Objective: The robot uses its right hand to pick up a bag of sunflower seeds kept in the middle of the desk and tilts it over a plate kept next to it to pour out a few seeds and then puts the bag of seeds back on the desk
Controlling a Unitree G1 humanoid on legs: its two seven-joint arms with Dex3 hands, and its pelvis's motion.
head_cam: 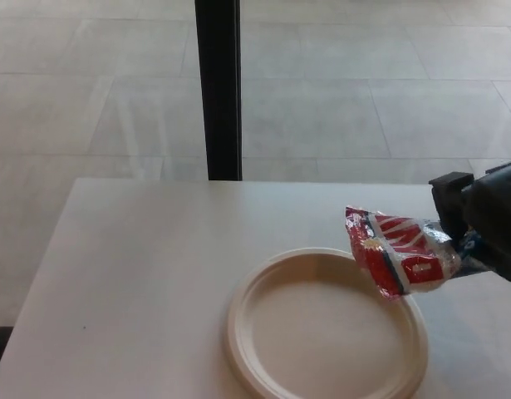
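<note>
A red, white and blue bag of sunflower seeds (398,253) hangs tilted in the air, its open end pointing left and down over the right rim of the plate. My right hand (481,223) is shut on the bag's right end, coming in from the right edge of the head view. The cream round plate (263,332) lies on the white desk (139,274) at the front centre, and I see no seeds on it. My left hand does not show.
A black vertical post (218,87) stands just behind the desk's far edge. Grey floor tiles lie beyond. The desk's left edge runs diagonally at the lower left.
</note>
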